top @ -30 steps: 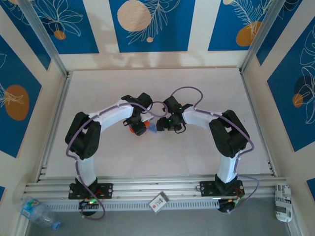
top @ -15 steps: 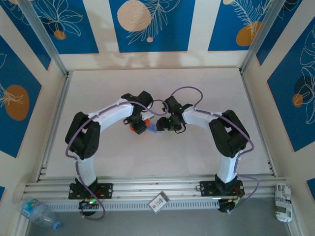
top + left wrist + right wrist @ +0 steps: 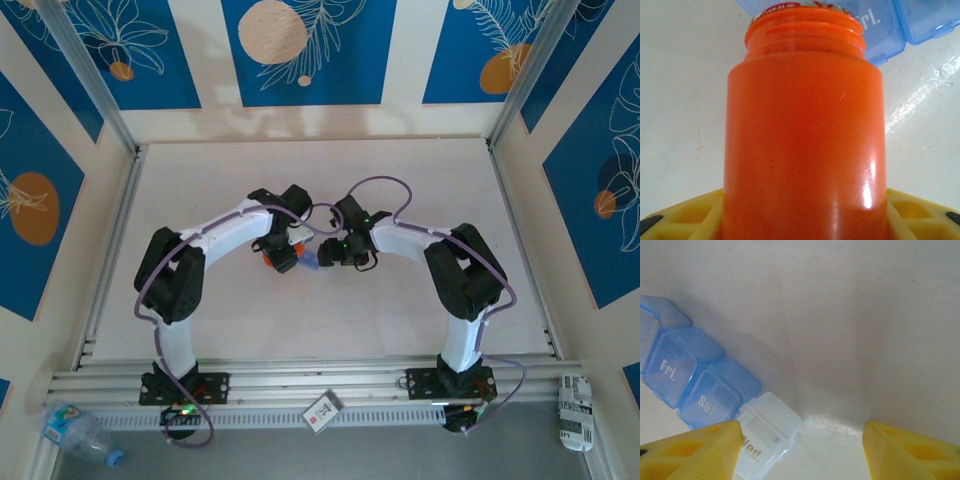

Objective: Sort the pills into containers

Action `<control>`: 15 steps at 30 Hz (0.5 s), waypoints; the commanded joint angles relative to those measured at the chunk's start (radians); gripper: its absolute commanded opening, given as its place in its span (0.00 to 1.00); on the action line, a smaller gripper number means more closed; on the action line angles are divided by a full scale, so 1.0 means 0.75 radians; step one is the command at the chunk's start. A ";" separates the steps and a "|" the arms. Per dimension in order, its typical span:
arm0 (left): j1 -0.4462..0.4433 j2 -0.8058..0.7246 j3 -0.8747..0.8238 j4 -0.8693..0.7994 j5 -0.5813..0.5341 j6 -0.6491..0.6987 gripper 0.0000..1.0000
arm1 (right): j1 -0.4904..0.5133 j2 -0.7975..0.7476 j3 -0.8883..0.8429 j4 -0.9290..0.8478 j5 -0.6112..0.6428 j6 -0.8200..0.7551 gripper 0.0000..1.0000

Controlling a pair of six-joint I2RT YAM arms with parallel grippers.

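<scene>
Left gripper (image 3: pixel 283 258), clamped on the orange cylindrical plastic bottle (image 3: pixel 805 140), aims its mouth at the translucent blue plastic compartment box (image 3: pixel 695 385), right gripper (image 3: pixel 801 430) spread open beside it; pouring likely needs a gentle tilt.

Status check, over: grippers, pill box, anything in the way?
Left gripper shut on orange bottle, its top by pill box. Right gripper open beside it. No obstruction seen.

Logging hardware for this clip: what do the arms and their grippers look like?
The left arm and right arm have white links between bulky black joint housings. A thin purple cable loops along each. Small green lights glow near the right wrist. The fingers are yellow plastic with moulded open cells, on both the left and the right.
</scene>
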 commanded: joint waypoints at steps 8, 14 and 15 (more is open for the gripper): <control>-0.025 0.052 0.040 -0.048 -0.041 0.028 0.00 | 0.017 0.037 0.015 -0.041 -0.002 0.001 0.66; -0.024 0.029 0.042 -0.052 -0.045 0.023 0.00 | 0.017 0.035 0.018 -0.040 -0.004 0.003 0.66; -0.025 0.019 0.042 -0.052 -0.048 0.022 0.00 | 0.017 0.036 0.019 -0.040 -0.005 0.003 0.66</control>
